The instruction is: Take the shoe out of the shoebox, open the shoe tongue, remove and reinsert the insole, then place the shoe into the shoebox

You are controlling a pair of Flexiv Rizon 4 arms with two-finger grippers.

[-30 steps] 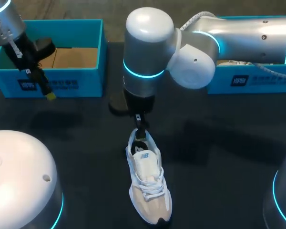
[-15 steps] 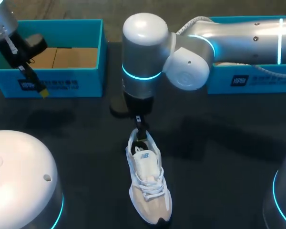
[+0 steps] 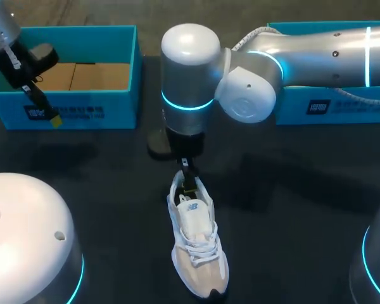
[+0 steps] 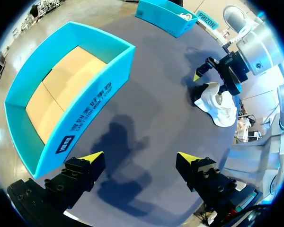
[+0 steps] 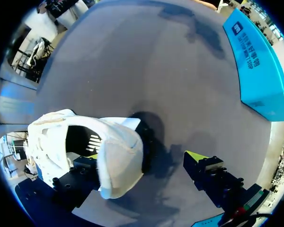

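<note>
A white and beige shoe (image 3: 196,244) lies on the dark table, toe toward the near edge, tongue raised. My right gripper (image 3: 189,183) is at its heel and open. In the right wrist view one finger (image 5: 87,158) is inside the shoe (image 5: 80,142) opening and the other finger (image 5: 201,163) stands well clear behind the heel. The open blue shoebox (image 3: 69,73) with a cardboard floor sits at the far left. My left gripper (image 3: 52,118) hangs open over its front wall, with nothing between its fingers (image 4: 92,157). The box (image 4: 61,94) lies ahead of them.
A second blue box (image 3: 332,101) stands at the far right, under my right arm, with something white inside (image 4: 182,15). The dark rounded shape (image 3: 155,144) behind the shoe, partly hidden by the arm, is part of my right gripper's wrist.
My left gripper has drifted left and back toward the shoebox. My right arm has sunk slightly, bringing its fingers lower at the shoe's heel. The shoe has not moved.
</note>
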